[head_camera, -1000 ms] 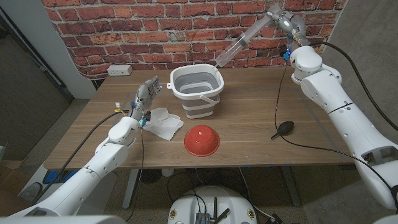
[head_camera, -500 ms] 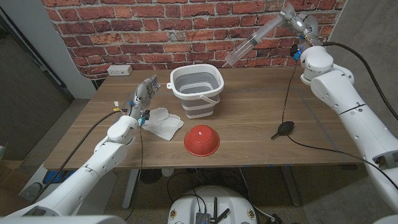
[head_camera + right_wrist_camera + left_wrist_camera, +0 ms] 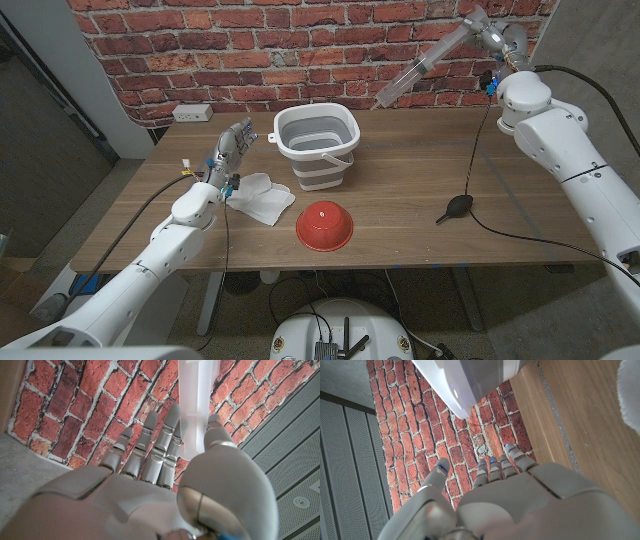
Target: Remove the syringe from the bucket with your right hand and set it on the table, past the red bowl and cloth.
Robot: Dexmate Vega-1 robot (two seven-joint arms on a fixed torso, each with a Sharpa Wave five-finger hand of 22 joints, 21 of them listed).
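Clear syringe (image 3: pixel 425 68) pinched in right hand (image 3: pixel 497 40) fingers (image 3: pixel 167 435) — left hand (image 3: pixel 230 152) fingers loosely apart, nothing held.

Big clear syringe (image 3: pixel 425 67) is up in the air, tilted, well above the grey-white bucket (image 3: pixel 316 146) standing upright.

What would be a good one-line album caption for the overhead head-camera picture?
Right hand holds a clear syringe high above the table, clear of the white bucket.

A clear syringe (image 3: pixel 425 68) is seen against red brick (image 3: pixel 250 50); white-and-grey bucket (image 3: pixel 315 147), red bowl (image 3: pixel 324 224), white cloth (image 3: pixel 262 198).
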